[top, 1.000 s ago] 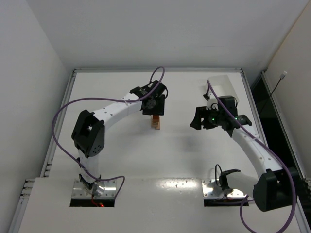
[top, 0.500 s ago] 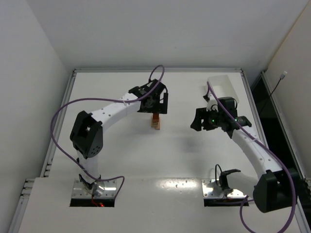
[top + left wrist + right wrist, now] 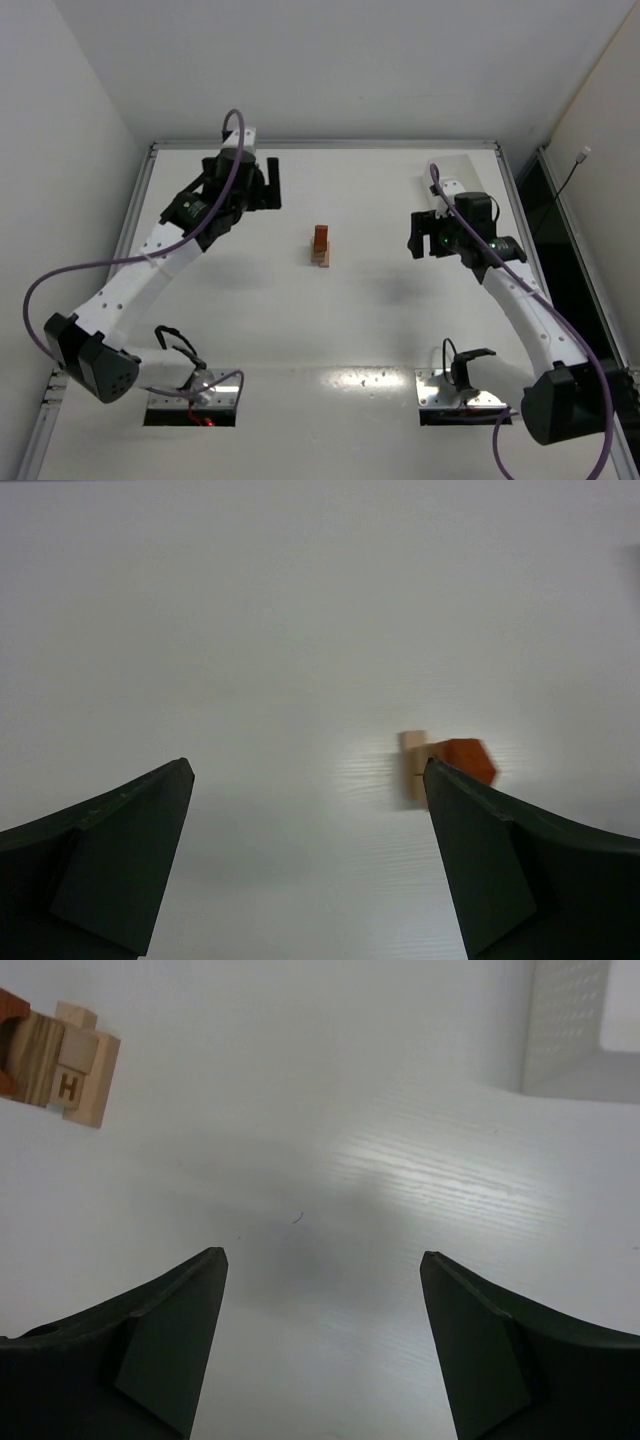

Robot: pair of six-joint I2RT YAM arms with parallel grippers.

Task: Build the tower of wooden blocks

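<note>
The wood block tower (image 3: pixel 321 245) stands alone mid-table, pale tan blocks below and a reddish-brown block on top. My left gripper (image 3: pixel 271 186) is open and empty, well to the tower's back left. In the left wrist view the tower (image 3: pixel 446 764) shows just past the right finger, with bare table under the open gripper (image 3: pixel 306 765). My right gripper (image 3: pixel 416 235) is open and empty, to the tower's right. The right wrist view has the tower (image 3: pixel 62 1055) at the top left, a block marked H facing me, and the gripper (image 3: pixel 323 1254) over bare table.
A white plastic bin (image 3: pixel 452 170) sits at the back right, partly behind my right arm; its perforated wall (image 3: pixel 575 1030) fills the right wrist view's top right corner. A raised rim (image 3: pixel 320 145) borders the table's far edge.
My left gripper opened, let go of the tower's top block and swung away to the back left. My right gripper shifted slightly back and its jaws widened.
</note>
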